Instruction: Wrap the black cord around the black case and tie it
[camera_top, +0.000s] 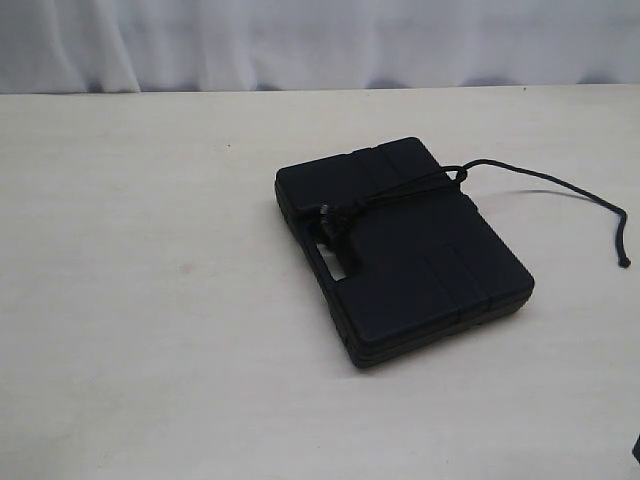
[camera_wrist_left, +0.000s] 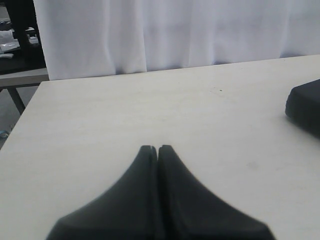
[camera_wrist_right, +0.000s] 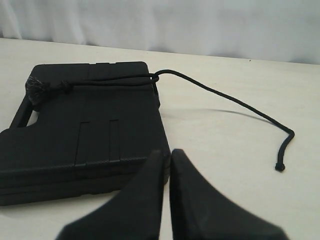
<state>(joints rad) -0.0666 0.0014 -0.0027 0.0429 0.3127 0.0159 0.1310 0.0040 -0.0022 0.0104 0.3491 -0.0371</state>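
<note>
- Progress: black cord (camera_top: 400, 190) lies across the ribbed top of the black case (camera_top: 400, 260), from a knotted lump (camera_wrist_right: 37, 90) by the case's handle slot (camera_top: 338, 262) to the case's opposite edge; at that edge it makes a small loop or hitch, then leaves the case
- Judgement: wrap looks in place and some knot looks made; task likely at or near its end; the run beneath the case is hidden, so a full turn cannot be confirmed; tightness of the tie cannot be judged
- Left to do, if anything: check the hitch at the case edge holds; free end lies loose on the bench (camera_top: 150, 300) beside the case, curving away and ending well clear of it
- Case: flat on the bench, matte black, rectangular, lid closed, slot side facing away from the cord's free end
- Cord: thin, braided, taut-looking over the case top, slack beyond it
- Left tool (camera_wrist_left: 158, 148): jaws pressed together, nothing held; well apart from the case, only a case corner at the frame's margin
- Right tool (camera_wrist_right: 167, 152): jaws together, nothing held; raised clear of the case, touching nothing
</note>
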